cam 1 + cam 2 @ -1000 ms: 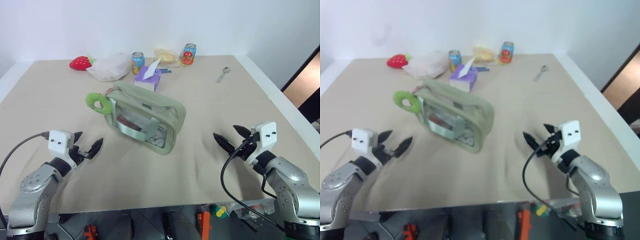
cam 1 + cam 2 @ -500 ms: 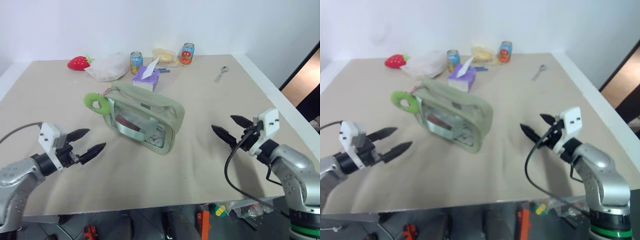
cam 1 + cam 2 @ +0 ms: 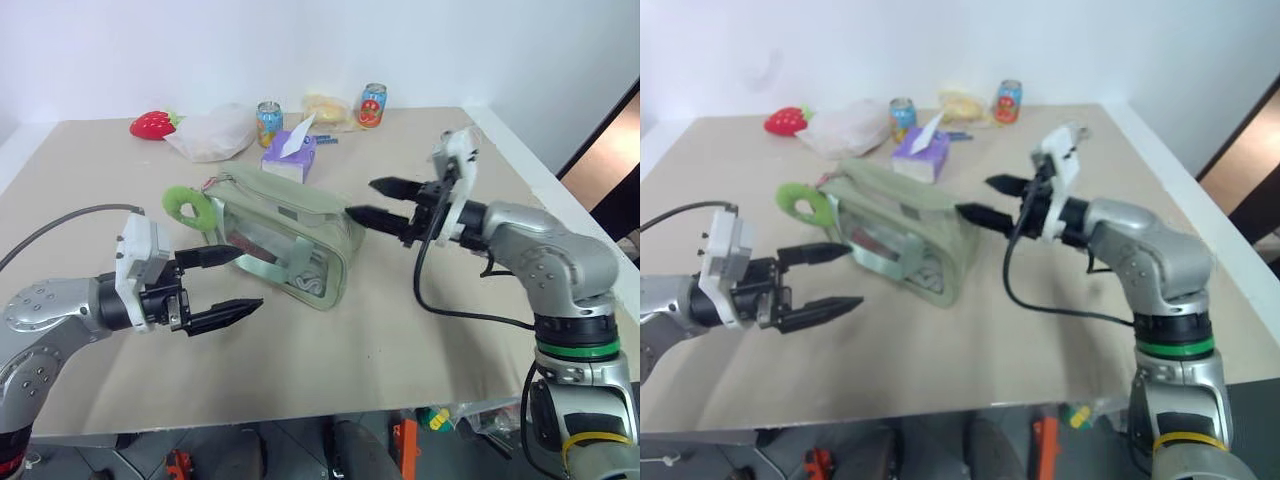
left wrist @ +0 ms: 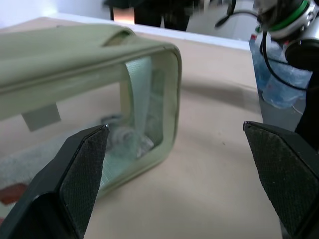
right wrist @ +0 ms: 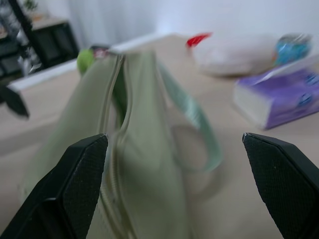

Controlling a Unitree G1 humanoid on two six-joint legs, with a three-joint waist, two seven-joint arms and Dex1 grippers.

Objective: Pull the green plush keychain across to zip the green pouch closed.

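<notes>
The green pouch [image 3: 290,225] lies mid-table, its clear side panel towards me and its strap handle [image 3: 300,262] hanging down the front. The green plush keychain [image 3: 188,207] sits at the pouch's left end. In the right wrist view a dark gap runs along the top zipper of the pouch [image 5: 134,149] towards the keychain [image 5: 85,59]. My left gripper [image 3: 250,280] is open, pointing right at the pouch's near side, just short of it. My right gripper [image 3: 360,198] is open, pointing left at the pouch's right end. Neither holds anything.
Along the far edge stand a red strawberry plush [image 3: 152,124], a white plastic bag [image 3: 212,133], two drink cans [image 3: 271,124] [image 3: 373,105] and a yellow packet [image 3: 328,108]. A purple tissue box [image 3: 288,155] sits just behind the pouch. The table's right edge [image 3: 560,200] is near my right arm.
Both arms have risen and swung inward. The left gripper now points right at the pouch's front. The right gripper has moved left, up to the pouch's right end. Both stayed open.
</notes>
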